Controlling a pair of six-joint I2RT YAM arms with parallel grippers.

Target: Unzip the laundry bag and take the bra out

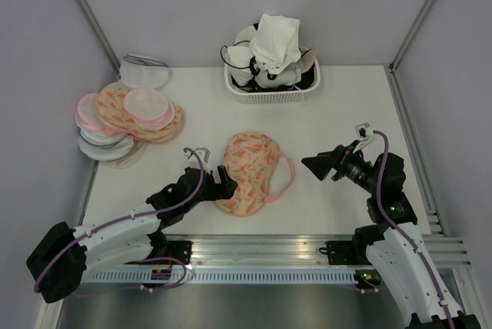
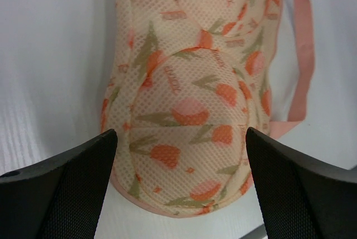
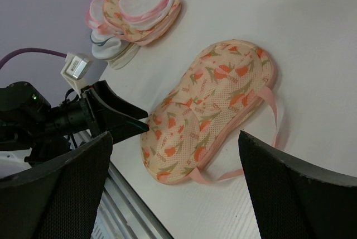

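I had the peach mesh laundry bag with the orange tulip print and pink edging [image 1: 250, 171] lying flat on the white table [image 1: 346, 106], near the front edge and between the two arms. It was closed as far as I could tell, and no bra showed. The left gripper [image 1: 222, 181] had its jaws spread wide, just at the bag's near-left lobe. The right gripper [image 1: 317, 164] was equally spread, well apart from the bag on the side of its pink strap loop [image 1: 290, 173]. The bag's long axis ran from near-left to far-right, both domes facing up. I could not find the zip pull in any view, so I judged I should locate it along the edging first. Then I would pin one lobe with the left gripper and draw the pull along the rim with the right.
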